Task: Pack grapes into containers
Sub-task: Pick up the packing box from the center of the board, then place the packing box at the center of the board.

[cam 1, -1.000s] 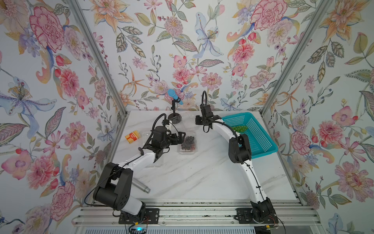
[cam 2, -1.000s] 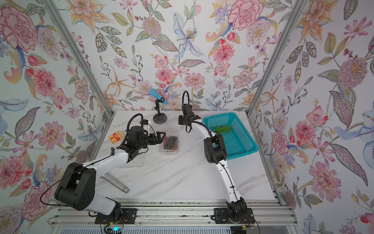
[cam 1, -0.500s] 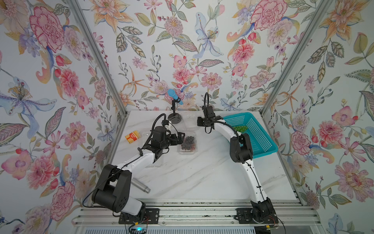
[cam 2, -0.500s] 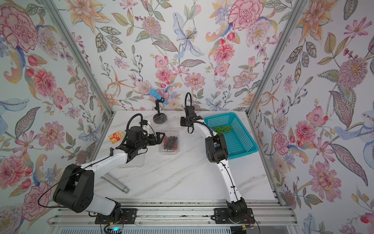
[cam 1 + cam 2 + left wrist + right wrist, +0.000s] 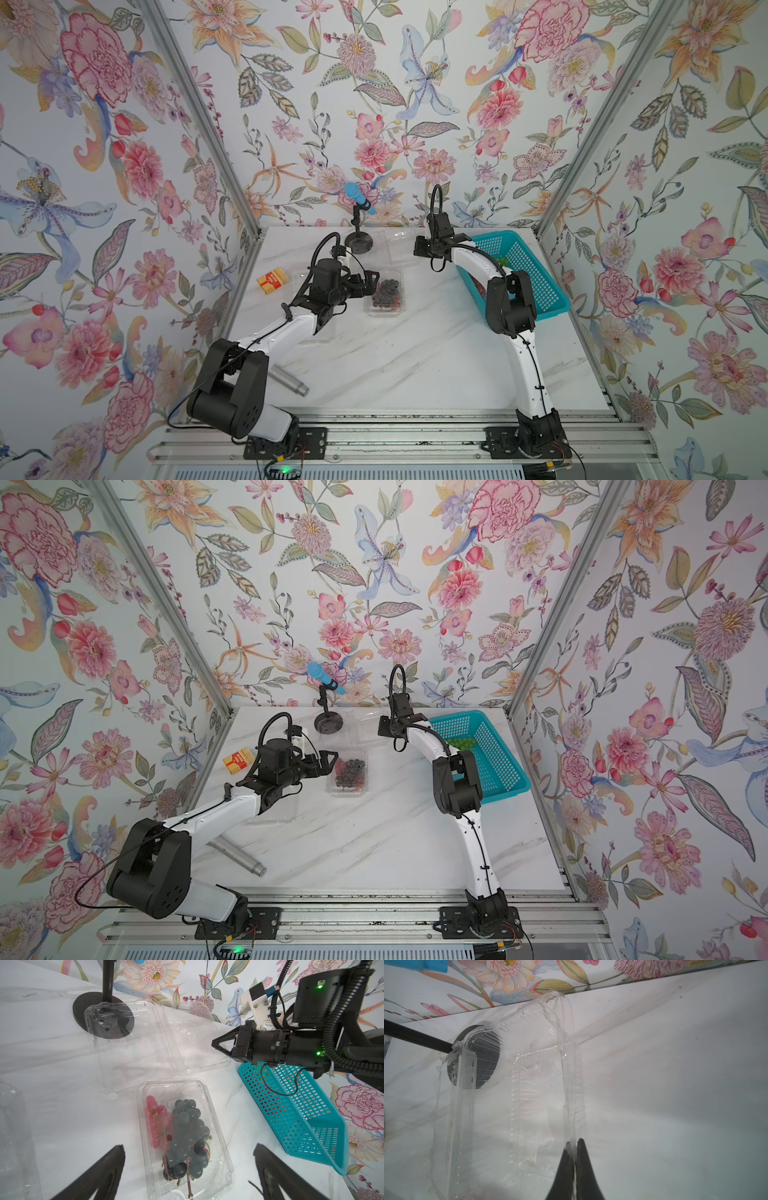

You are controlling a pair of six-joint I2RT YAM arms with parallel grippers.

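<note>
Right tool (image 5: 574,1144) clamped on rim of empty container (image 5: 525,1084), left tool (image 5: 189,1147) spread apart, just beside grape-filled container (image 5: 217,1120)

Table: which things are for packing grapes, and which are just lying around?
For the job: dark grapes, pink grapes, green grapes, filled box, open box, spare box, blue basket.
Lying around: microphone, orange packet, metal tube.

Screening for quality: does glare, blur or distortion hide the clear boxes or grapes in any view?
Right wrist: the empty box is washed out against the table, traced by glints; the right gripper pinching its edge looks soft. Left wrist: wide-angle bending, grapes hazy through plastic. Both top views: even light, sharp, but that box nearly vanishes.
</note>
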